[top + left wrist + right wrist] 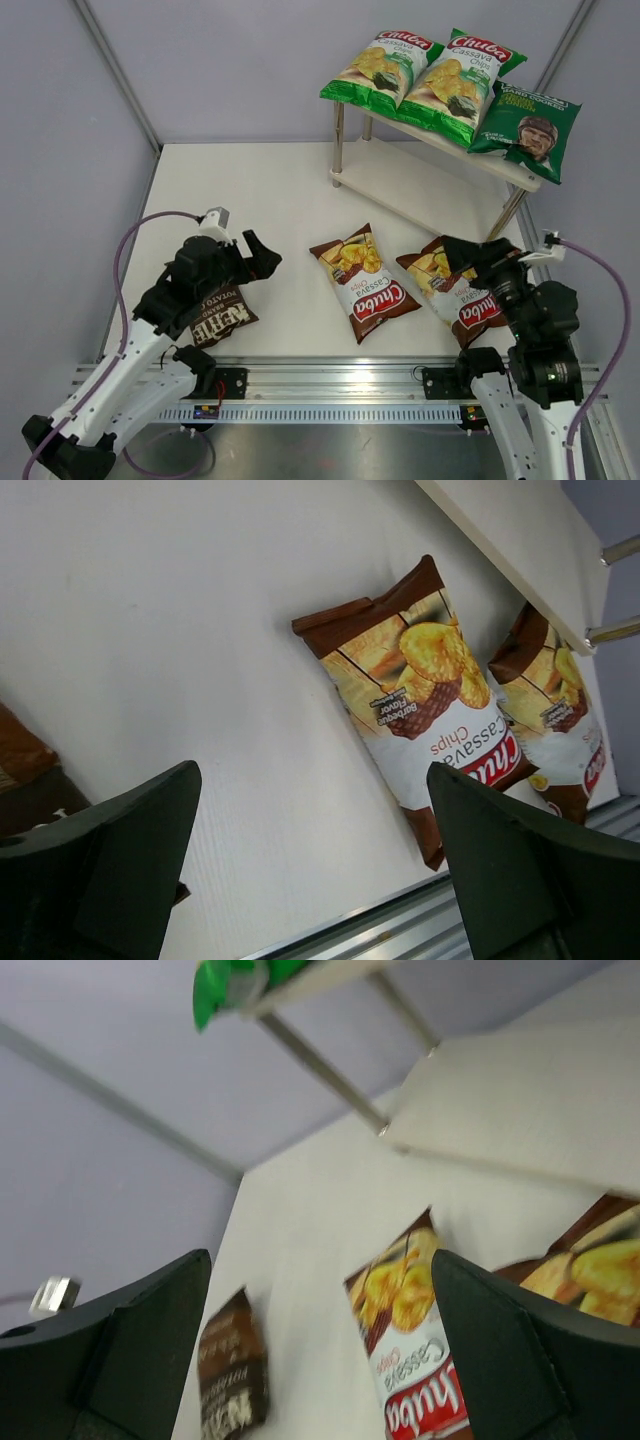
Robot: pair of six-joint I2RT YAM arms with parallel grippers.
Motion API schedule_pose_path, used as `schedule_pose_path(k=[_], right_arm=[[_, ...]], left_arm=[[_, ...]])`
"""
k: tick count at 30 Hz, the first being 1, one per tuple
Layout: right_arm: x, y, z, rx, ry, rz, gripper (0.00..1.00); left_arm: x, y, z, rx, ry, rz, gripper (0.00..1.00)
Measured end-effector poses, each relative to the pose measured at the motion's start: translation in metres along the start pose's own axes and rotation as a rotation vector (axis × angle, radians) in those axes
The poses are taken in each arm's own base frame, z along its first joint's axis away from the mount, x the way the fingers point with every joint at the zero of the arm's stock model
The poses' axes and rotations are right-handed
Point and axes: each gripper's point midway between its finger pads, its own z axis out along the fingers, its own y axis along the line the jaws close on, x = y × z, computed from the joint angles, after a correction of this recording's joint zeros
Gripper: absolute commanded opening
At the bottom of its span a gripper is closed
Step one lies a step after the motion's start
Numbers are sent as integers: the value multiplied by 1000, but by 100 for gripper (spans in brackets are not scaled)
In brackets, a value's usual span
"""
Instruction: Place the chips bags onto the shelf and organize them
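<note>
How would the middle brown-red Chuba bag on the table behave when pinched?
The glossy brown-red Chuba Cassava bag looks puffed, so probably light and yielding. Its shiny film may slip when gripped. Lying flat, it should slide, not roll.

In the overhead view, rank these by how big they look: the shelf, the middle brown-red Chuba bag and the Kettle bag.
Largest to smallest:
1. shelf
2. middle brown-red Chuba bag
3. Kettle bag
The left arm hides part of the Kettle bag, so its full size is unsure.
</note>
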Motion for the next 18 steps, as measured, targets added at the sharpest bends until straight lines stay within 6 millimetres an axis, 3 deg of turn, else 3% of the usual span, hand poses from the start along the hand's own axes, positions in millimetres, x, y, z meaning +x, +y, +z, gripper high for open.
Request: schedule_pose_path(k=[5,8,10,13,18], right_arm=[[98,-21,5,-115,299,127,99],[136,-42,-1,-83,411,169,100],[144,-49,-8,-66,429,174,99],[142,-48,-15,-85,408,152,99],[143,-56,-18,-40,421,117,100]], left_arm=[[32,1,33,47,60,-120,99],[56,7,58,47,120,-183,99],[73,11,73,46,164,-220,99],[94,11,93,75,219,-271,99],[115,3,121,115,292,-323,99]])
